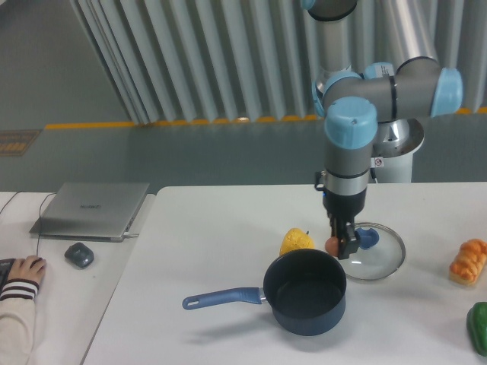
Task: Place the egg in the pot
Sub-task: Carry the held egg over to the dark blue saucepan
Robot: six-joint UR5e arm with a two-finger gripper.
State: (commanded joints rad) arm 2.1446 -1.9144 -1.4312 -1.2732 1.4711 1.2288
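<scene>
Gripper clenches the egg just above the saucepan's far right rim; releasing here risks it glancing off outside.

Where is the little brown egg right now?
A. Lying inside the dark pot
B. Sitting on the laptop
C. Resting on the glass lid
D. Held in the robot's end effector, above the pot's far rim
D: the egg sits pinched in the end effector, just above the pot, whose inside looks empty.
</scene>
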